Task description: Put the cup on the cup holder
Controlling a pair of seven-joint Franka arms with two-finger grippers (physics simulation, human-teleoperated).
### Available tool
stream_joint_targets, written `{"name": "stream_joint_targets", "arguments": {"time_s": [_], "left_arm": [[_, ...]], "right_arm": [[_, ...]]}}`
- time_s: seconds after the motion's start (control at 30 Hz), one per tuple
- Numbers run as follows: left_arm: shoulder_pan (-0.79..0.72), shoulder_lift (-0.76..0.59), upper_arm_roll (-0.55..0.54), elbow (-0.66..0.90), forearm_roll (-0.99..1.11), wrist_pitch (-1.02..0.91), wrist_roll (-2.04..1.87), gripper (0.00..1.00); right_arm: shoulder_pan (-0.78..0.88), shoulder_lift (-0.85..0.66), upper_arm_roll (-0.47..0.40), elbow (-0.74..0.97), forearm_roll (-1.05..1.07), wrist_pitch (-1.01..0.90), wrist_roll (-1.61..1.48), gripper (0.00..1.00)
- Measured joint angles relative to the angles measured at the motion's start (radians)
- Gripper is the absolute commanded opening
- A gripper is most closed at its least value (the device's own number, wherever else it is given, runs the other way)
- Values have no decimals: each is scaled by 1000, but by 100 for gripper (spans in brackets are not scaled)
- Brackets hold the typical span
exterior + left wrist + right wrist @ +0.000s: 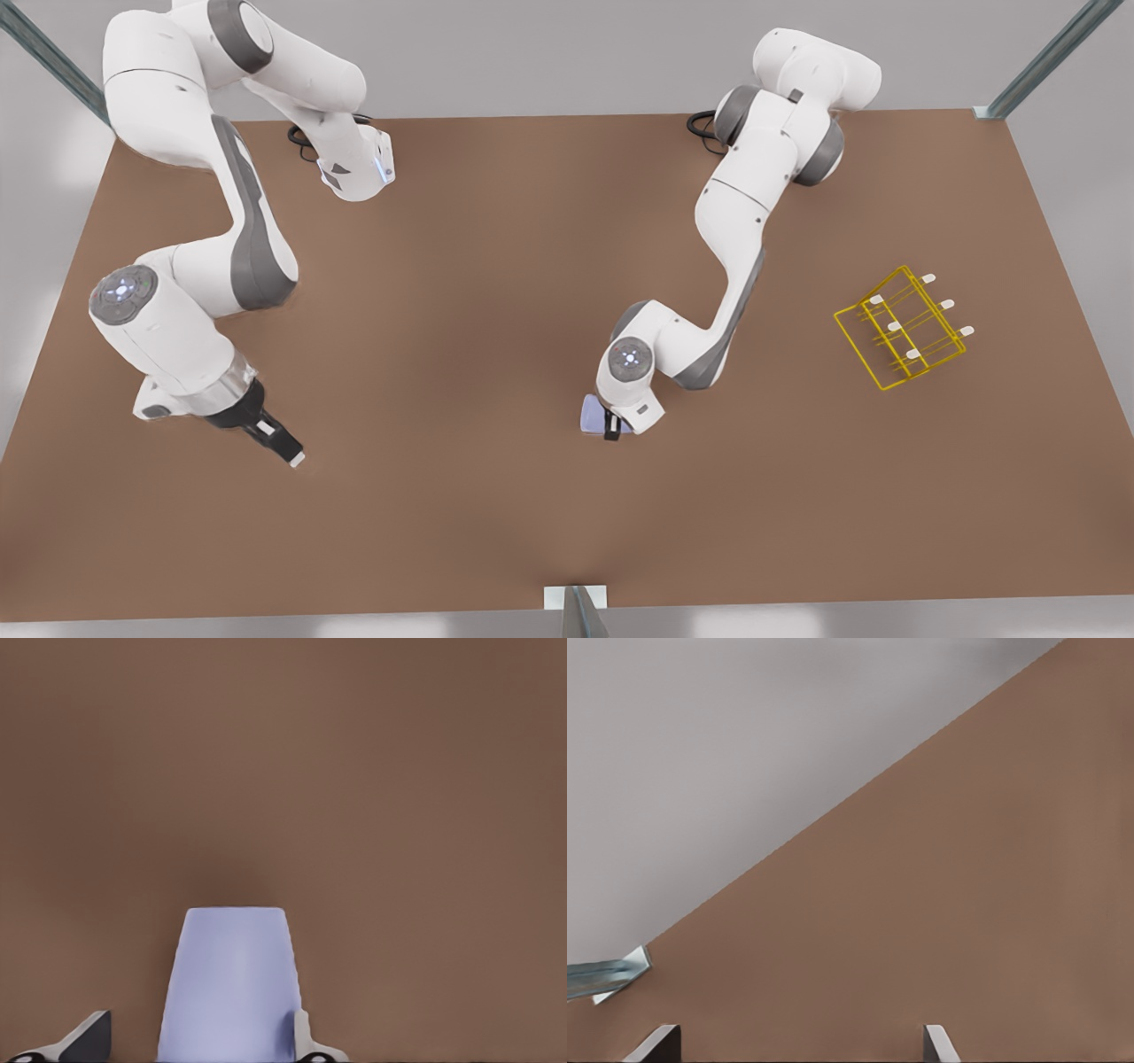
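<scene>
The pale lavender cup (229, 983) lies on its side on the brown table between the fingers of my left gripper (199, 1047), which is open: one finger touches the cup's side, the other stands apart from it. In the front view this gripper (613, 425) is low near the table's middle, with the cup (591, 416) partly under it. The yellow wire cup holder (895, 326), with white-tipped pegs, sits far off at the front view's right. My right gripper (288, 452) waits open above the table at the front view's left, nothing between its fingers (660, 1043).
The brown table (496, 292) has bare surface between the cup and the cup holder. A metal frame post (602, 976) stands at the table's corner near the right gripper. Another post (580, 611) rises at the near edge.
</scene>
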Motion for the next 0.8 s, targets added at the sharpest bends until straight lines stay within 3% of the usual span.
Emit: {"name": "stream_joint_targets", "arguments": {"time_s": [0.03,0.1,0.17,0.3,0.47,0.5,0.53,0.6,0.8], "left_arm": [[-1,2,0,0,0,4,0,100],[-1,7,-1,1,-1,11,0,100],[-2,14,-1,1,-1,15,0,100],[-9,38,-1,-2,-1,34,1,100],[-15,53,0,-3,0,52,1,97],[-15,53,0,-2,0,54,2,71],[-15,52,0,0,-2,55,5,67],[-14,47,-1,0,-4,54,11,71],[7,-46,-10,52,-15,-33,32,72]], "right_arm": [[20,-71,-65,-20,-3,-86,-43,100],[124,-271,-277,-172,69,-210,-128,100],[139,-335,-342,-231,124,-295,-205,100],[117,-352,-346,-232,176,-398,-334,100],[190,-135,-329,-17,152,-432,-456,100],[206,-127,-329,-10,141,-433,-476,100],[219,-121,-329,-6,129,-432,-496,100],[228,-111,-328,-4,108,-424,-532,100],[246,-79,-334,-2,64,-378,-617,100]]}}
